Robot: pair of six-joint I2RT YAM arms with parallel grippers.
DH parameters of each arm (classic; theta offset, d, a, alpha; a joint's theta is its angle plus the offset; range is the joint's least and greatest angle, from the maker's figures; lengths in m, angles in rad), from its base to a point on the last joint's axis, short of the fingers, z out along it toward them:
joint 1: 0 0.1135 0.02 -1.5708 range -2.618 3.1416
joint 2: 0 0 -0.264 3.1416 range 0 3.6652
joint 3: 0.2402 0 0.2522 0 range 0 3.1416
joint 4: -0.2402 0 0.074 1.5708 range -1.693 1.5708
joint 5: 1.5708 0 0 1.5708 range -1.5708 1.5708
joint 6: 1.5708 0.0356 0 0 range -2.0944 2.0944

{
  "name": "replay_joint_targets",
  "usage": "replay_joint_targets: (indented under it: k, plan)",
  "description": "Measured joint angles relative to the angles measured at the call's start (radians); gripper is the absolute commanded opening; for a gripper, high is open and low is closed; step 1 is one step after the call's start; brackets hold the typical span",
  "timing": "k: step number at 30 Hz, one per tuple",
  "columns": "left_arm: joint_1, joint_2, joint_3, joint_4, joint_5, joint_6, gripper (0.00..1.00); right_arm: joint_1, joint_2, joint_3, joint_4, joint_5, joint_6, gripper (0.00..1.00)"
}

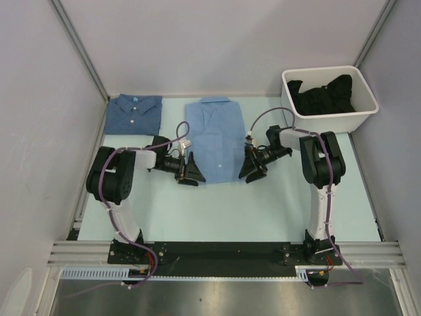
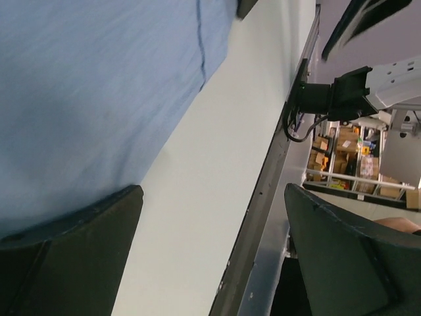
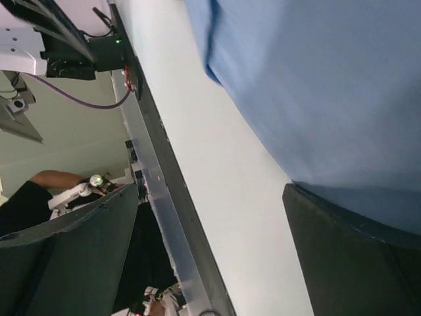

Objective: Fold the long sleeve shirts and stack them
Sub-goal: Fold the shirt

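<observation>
- Your light sky-blue shirt (image 1: 217,138) lies flat in the middle of the table (image 1: 223,217), collar at the far end and hem towards you. It looks already narrowed into a long rectangle.
- The darker denim-blue shirt (image 1: 134,113) sits folded at the far left, well apart from it. That is probably where your stack will go.
- Your left gripper (image 1: 189,172) hangs just beside the near-left edge of the light shirt with its jaws spread wide and nothing in them.
- Your right gripper (image 1: 252,170) mirrors it at the near-right edge, equally wide and empty.
- Expect thin, light, limp cloth that won't hold any shape. A lifted edge will sag between your two grips, and the layers may slide over each other.
- Pinch the two near corners of the hem, one per gripper. Go low so a finger slips under every layer and not only the top one.
- Lift both corners together and evenly, or the fold will skew.
- The white bin (image 1: 332,122) at the far right holds dark clothing (image 1: 322,92).
</observation>
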Motion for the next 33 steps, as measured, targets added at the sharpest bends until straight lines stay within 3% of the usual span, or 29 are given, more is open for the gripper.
replay_joint_targets:
  k: [5,8,13,16,20,26,33]
  plan:
    - [0.097,-0.093,-0.011,-0.196,-0.053,0.159,0.99,-0.106,-0.029,0.024,-0.148,0.098,-0.106,1.00]
    - [0.092,-0.174,0.021,-0.241,-0.072,0.177,0.99,-0.106,-0.035,0.097,-0.156,0.116,-0.087,1.00]
    - [-0.066,-0.177,0.103,-0.005,-0.089,-0.005,0.99,-0.008,-0.059,0.167,0.094,0.085,0.143,1.00]
    - [-0.126,-0.089,0.126,0.195,-0.102,-0.166,0.99,0.046,-0.042,0.184,0.266,0.084,0.305,1.00]
    - [-0.124,0.097,0.147,0.387,-0.176,-0.350,0.99,0.068,0.047,0.199,0.444,0.107,0.449,1.00]
    - [-0.085,0.121,0.126,0.444,-0.196,-0.449,0.99,-0.002,0.116,0.201,0.493,0.082,0.505,1.00]
    - [0.021,-0.034,0.057,0.270,-0.204,-0.297,0.99,-0.071,0.077,0.201,0.373,0.097,0.431,1.00]
